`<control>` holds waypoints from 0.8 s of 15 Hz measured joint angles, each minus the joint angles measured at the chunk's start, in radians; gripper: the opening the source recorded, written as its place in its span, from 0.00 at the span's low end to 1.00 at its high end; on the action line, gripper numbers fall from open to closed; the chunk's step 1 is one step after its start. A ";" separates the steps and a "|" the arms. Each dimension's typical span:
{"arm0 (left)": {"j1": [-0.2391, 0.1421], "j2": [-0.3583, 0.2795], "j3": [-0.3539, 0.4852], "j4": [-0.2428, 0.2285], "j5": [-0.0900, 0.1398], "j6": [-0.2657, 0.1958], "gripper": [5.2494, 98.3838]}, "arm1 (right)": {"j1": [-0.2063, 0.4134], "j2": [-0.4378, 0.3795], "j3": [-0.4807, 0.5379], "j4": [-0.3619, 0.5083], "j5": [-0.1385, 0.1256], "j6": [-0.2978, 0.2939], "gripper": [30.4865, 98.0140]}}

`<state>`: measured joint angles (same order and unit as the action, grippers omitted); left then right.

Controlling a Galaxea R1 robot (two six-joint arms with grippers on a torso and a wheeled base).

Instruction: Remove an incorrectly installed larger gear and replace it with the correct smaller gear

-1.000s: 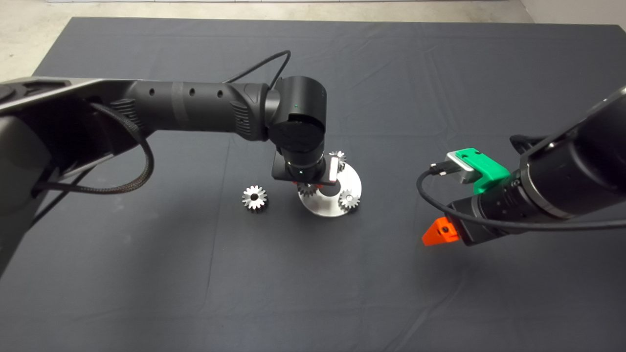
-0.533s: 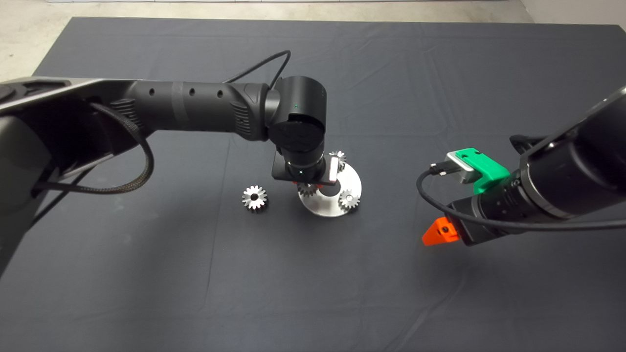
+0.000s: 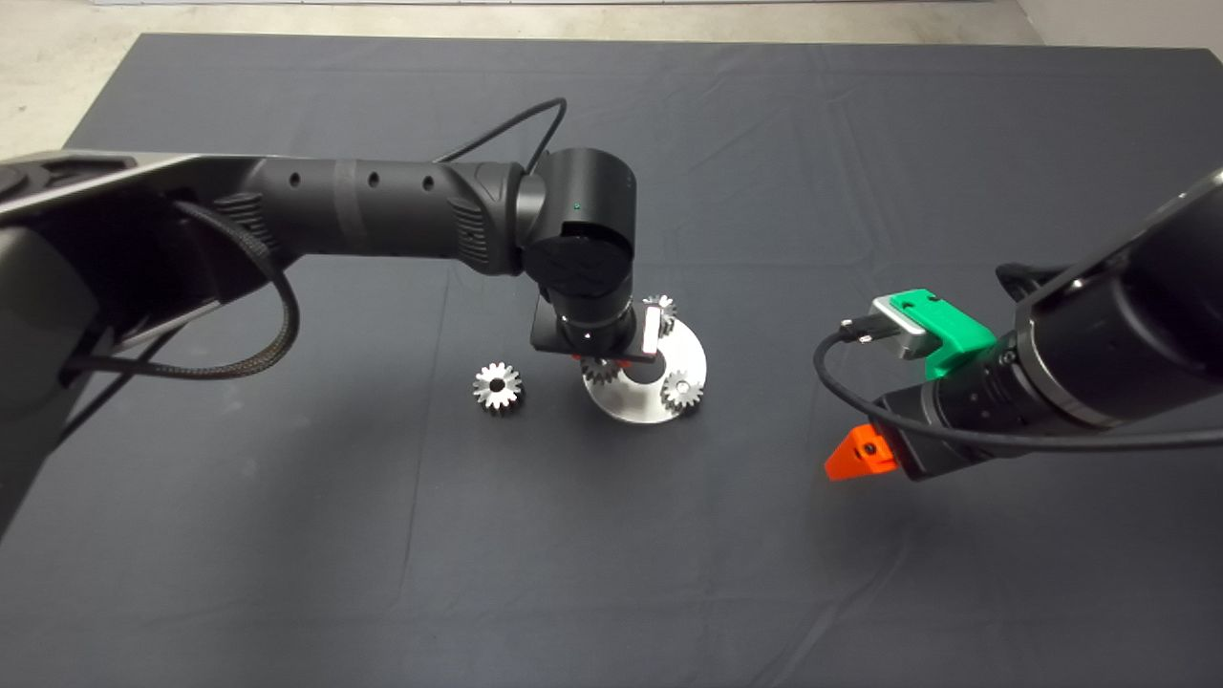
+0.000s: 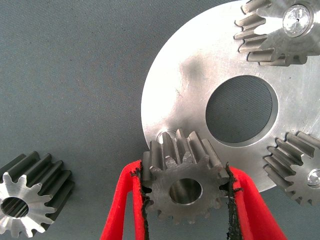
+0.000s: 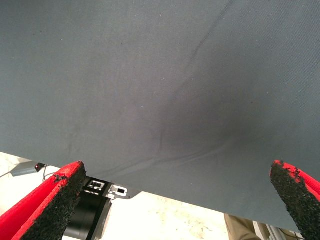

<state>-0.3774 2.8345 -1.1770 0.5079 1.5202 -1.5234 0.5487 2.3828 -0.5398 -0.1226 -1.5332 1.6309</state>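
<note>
We see a creased dark mat [image 3: 287,535] over pale floor, our left gripper [image 4: 186,192] clamped on the smaller gear [image 4: 184,189] at the plate's [image 4: 195,90] edge, seen best in the left wrist view, larger gear [image 3: 498,387] lying apart, right gripper [image 5: 175,200] spread wide.

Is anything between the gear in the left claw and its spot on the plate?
Nothing visible. The left claw grips the gear at the edge of the plate, by a metal post; the other gears sit apart.

Head overhead, wrists close — facing mat [image 3: 287,535]
</note>
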 measured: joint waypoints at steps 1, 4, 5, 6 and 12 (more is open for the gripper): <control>0.000 0.000 0.000 0.000 0.000 0.000 0.22 | 0.000 0.000 0.000 0.000 0.000 0.000 1.00; 0.000 0.003 0.002 0.000 0.000 0.000 0.22 | 0.000 0.000 0.000 0.000 0.000 0.000 1.00; 0.000 0.002 0.002 0.000 0.000 0.000 0.22 | 0.000 0.000 0.000 0.000 0.000 0.000 1.00; 0.000 0.002 0.003 0.000 0.000 0.000 0.22 | 0.000 0.000 0.000 0.000 0.000 0.000 1.00; 0.000 0.002 0.003 0.000 0.000 0.000 0.22 | 0.000 0.000 0.000 0.000 0.000 0.000 1.00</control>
<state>-0.3774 2.8368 -1.1738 0.5083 1.5206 -1.5230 0.5487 2.3823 -0.5398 -0.1227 -1.5332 1.6309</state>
